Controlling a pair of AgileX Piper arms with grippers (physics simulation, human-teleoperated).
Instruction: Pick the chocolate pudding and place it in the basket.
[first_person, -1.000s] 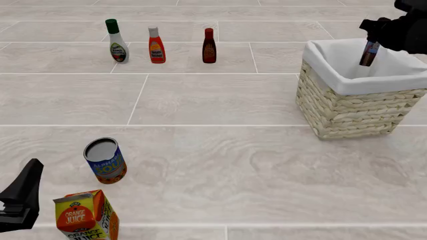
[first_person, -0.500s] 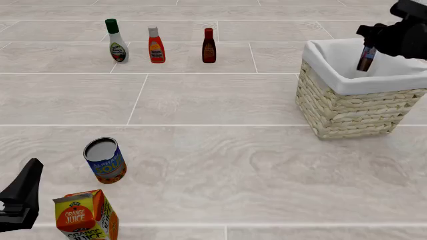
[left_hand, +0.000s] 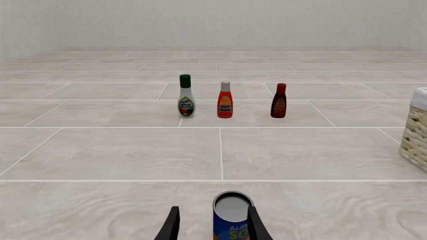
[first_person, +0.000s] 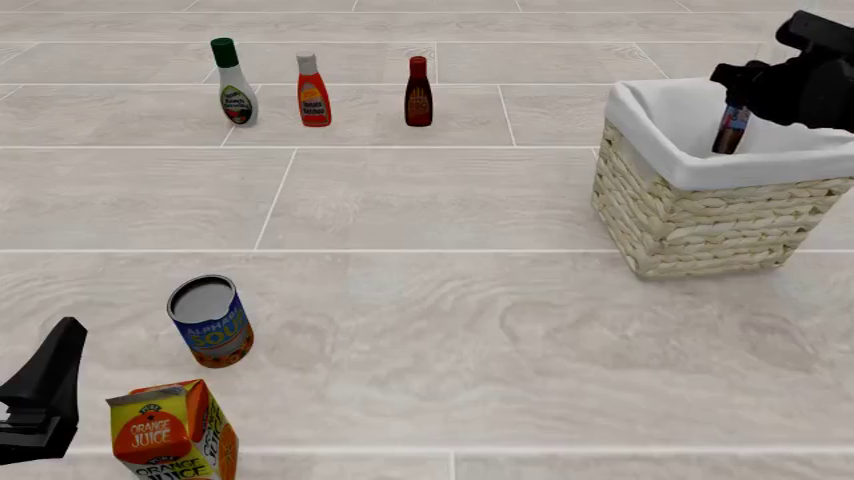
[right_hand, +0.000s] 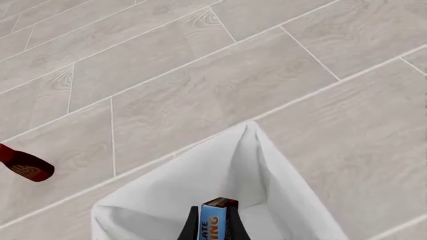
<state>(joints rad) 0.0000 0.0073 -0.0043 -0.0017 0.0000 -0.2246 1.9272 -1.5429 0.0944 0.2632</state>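
Note:
The chocolate pudding (first_person: 729, 135), a small dark brown box with a blue edge, hangs upright inside the basket (first_person: 707, 220), partly below its white cloth rim. My right gripper (first_person: 735, 100) is shut on the box's top. In the right wrist view the pudding (right_hand: 215, 221) sits between the two dark fingers (right_hand: 191, 229), over the white lining (right_hand: 200, 185). At the near left, beside the juice carton, my left gripper (first_person: 60, 345) is open and holds nothing. Its fingers (left_hand: 172, 226) stand apart in the left wrist view.
A blue-and-orange soup can (first_person: 211, 322) and an orange juice carton (first_person: 171, 435) stand at the near left, close to the left gripper. Three bottles line the back: white (first_person: 236, 82), orange-red (first_person: 314, 90) and dark red (first_person: 418, 91).
My right gripper has lowered the pudding deeper into the basket. The left arm and the other objects have not moved.

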